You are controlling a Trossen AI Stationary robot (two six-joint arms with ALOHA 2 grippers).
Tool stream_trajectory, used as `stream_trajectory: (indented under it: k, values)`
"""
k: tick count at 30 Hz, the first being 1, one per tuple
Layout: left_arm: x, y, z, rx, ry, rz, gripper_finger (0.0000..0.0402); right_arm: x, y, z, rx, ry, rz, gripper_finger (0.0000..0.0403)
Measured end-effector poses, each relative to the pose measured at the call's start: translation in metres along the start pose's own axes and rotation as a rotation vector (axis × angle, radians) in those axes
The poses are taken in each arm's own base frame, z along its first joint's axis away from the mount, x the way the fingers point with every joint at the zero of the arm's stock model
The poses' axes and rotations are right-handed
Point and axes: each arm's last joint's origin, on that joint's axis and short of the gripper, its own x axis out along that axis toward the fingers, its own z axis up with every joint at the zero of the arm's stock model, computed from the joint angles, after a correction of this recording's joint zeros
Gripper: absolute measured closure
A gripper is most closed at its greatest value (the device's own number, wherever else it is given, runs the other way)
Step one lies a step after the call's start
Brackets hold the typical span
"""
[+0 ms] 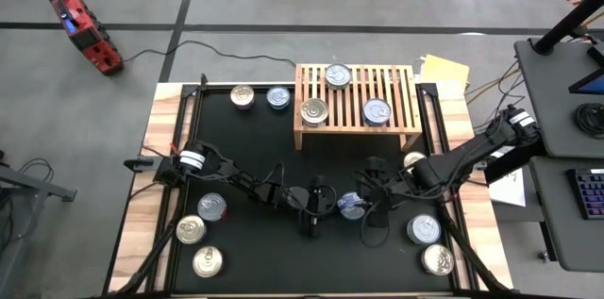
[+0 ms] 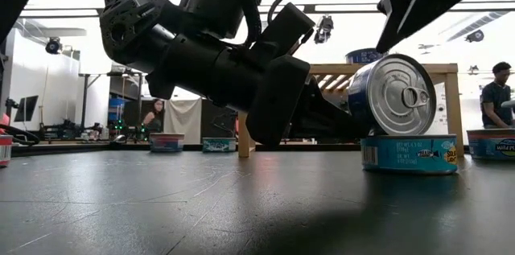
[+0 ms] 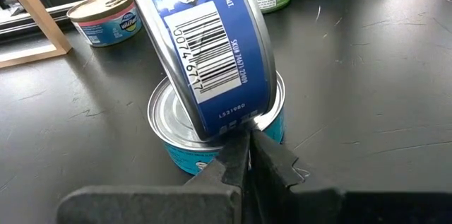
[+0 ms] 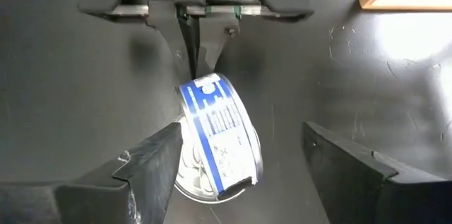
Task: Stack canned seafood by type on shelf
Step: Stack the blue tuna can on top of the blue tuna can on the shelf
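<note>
Currently, mid-mat: a blue-labelled tin [image 2: 396,94] stands tilted on its edge atop a second, flat-lying tin [image 2: 409,153], silver lid facing the low camera. In the left wrist view the tilted tin's rim rests on the lower tin's lid.

Left gripper [image 1: 311,222]: fingers clenched together, tips at the foot of the tilted tin, apparently propping or nudging it; nothing held. Right gripper [image 1: 370,225]: jaws spread wide, one either side of the tilted tin in its wrist view, neither pad clearly touching it.

Shelf [image 1: 408,110], at the far side of the mat, carries three tins on its slats. Remaining tins are scattered on the mat: two beside the shelf's left end, three near the left arm's base, two at the right front corner.

Judgement: step in hand is recovering or picking up the tilted blue tin. Next move calls for the right jaws to close squarely on its sides without knocking it off the lower tin, then lift and carry it to the matching tin on the shelf.
</note>
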Motion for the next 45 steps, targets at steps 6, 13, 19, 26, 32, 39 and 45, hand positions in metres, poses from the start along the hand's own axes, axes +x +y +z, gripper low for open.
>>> stream_trajectory:
  k: [6, 13, 19, 26, 32, 39, 45]
  values:
    - [0.0, 0.0, 0.0, 0.0, 0.0, 0.001, 0.0401, 0.009, -0.001, -0.007, 0.006, -0.007, 0.001, 0.0133]
    - [0.0, 0.0, 0.0, -0.001, -0.001, 0.0, 0.0401, 0.013, -0.002, -0.009, 0.02, -0.025, 0.002, 0.0123]
    - [0.0, 0.0, 0.0, -0.001, -0.001, 0.0, 0.0401, 0.02, -0.003, -0.014, 0.029, -0.04, 0.007, 0.011]
    - [0.0, 0.0, 0.0, -0.001, -0.001, 0.001, 0.0401, 0.023, -0.003, -0.017, 0.041, -0.048, 0.01, 0.0107]
    - [0.0, 0.0, 0.0, -0.001, -0.001, 0.0, 0.0401, 0.024, -0.003, -0.016, 0.043, -0.055, 0.013, 0.0119]
    - [0.0, 0.0, 0.003, -0.005, -0.029, 0.004, 0.0401, 0.048, 0.003, -0.022, 0.008, 0.029, -0.005, 0.0134]
    - [0.0, 0.0, 0.003, -0.005, -0.027, 0.005, 0.0401, 0.051, 0.005, -0.018, 0.019, 0.042, 0.016, 0.0153]
